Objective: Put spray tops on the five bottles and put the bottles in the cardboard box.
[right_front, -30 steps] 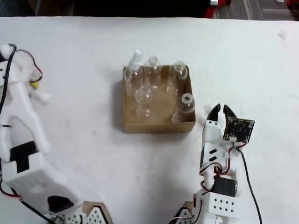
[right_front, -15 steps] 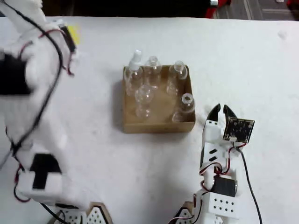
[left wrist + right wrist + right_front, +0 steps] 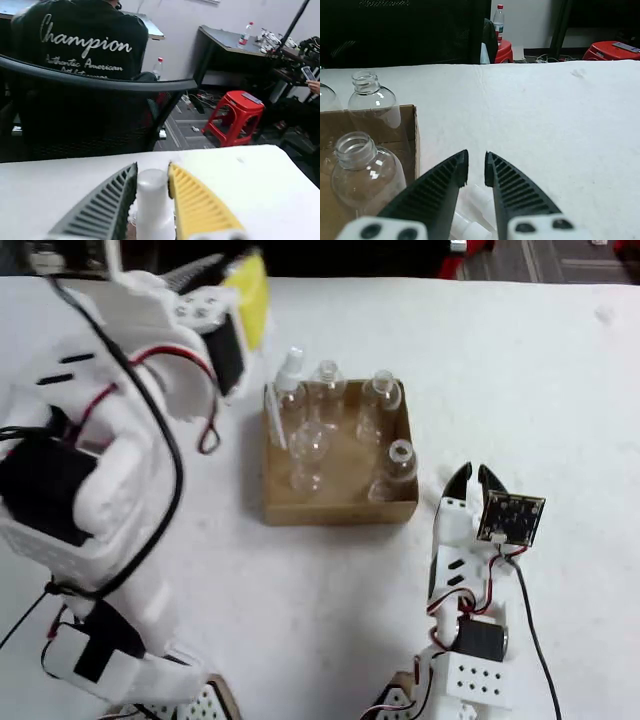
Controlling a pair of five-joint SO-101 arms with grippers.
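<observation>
A cardboard box (image 3: 340, 512) mid-table holds several clear bottles. The back-left bottle (image 3: 287, 405) wears a white spray top; the others, such as the front-right bottle (image 3: 395, 468), have bare necks. My left gripper (image 3: 225, 280) hangs high behind the box's left corner, its grey and yellow fingers shut on a white spray top (image 3: 152, 200). My right gripper (image 3: 473, 474) rests on the table just right of the box, slightly open with nothing between its fingers (image 3: 476, 159). Loose white spray tops (image 3: 470, 212) lie under it. Two open bottles (image 3: 367, 97) stand nearby in the box.
The left arm's white body (image 3: 90, 490) covers much of the table's left side. White tabletop (image 3: 540, 370) lies open to the right and behind the box. A black chair (image 3: 90, 110) and a red stool (image 3: 235, 115) stand beyond the far edge.
The left arm has swung up from the table's left side toward the back-left corner of the box. The right arm and the bottles have not moved.
</observation>
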